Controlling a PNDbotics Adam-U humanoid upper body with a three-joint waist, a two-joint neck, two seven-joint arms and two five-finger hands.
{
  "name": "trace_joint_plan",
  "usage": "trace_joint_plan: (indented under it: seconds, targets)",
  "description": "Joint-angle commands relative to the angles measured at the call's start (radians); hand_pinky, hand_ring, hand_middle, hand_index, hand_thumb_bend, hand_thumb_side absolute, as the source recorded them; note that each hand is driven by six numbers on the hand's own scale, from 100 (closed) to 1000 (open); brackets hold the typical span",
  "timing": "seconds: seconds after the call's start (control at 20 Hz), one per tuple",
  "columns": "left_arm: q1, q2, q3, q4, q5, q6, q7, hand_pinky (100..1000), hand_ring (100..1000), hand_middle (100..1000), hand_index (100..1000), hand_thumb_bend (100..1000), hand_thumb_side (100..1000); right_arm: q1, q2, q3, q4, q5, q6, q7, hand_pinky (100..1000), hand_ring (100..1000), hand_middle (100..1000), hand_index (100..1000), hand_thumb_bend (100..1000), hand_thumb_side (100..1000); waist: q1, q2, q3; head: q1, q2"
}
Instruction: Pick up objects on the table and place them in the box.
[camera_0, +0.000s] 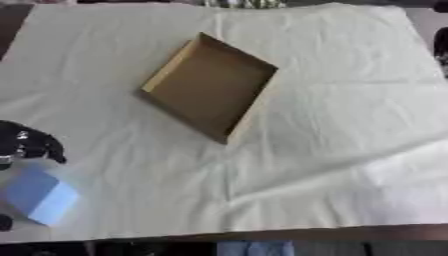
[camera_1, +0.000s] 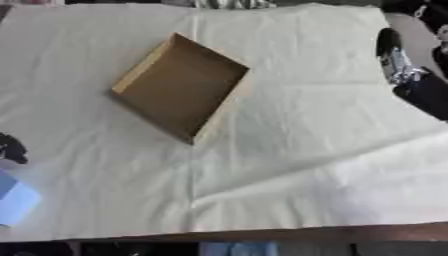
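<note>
While box (camera_0: 208, 86) is sitting empty upper-centre, L hand (camera_0: 31, 144) is hovering lower left, fingers open holding nothing, blue block (camera_0: 39, 195) just below it; R hand (camera_1: 404, 62) fingers: open

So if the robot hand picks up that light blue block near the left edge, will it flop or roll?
The light blue block looks boxy with flat faces, so it probably won't roll. It holds crisp edges, suggesting stiff rather than floppy. The left robot hand sits just above it; its weight can't be judged.
</note>
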Motion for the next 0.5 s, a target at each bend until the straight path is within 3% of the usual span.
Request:
trace_joint_plan:
  seconds: [0.05, 0.35, 0.5]
  targets:
    - [-0.018, 0.011, -0.002, 0.008, -0.011, -0.012, 0.000, 840, 858, 811, 883, 692, 205, -0.008, -0.015, -0.008, -0.015, -0.009, -0.001, -0.002, 806, 847, 878, 840, 100, 1000, 0.001, -0.011, -0.002, 0.003, 0.007]
    - [-0.029, 0.001, -0.014, 0.022, 0.003, -0.026, -0.001, 768, 769, 658, 777, 620, 198, -0.008, -0.013, -0.011, -0.015, -0.013, -0.001, -0.007, 806, 847, 878, 840, 100, 1000, 0.003, -0.009, -0.005, 0.002, 0.007]
    - [-0.032, -0.003, -0.016, 0.024, 0.023, -0.028, -0.002, 730, 714, 592, 714, 539, 219, -0.008, -0.013, -0.011, -0.015, -0.014, -0.001, -0.008, 807, 847, 878, 841, 100, 1000, 0.003, -0.009, -0.006, 0.001, 0.007]
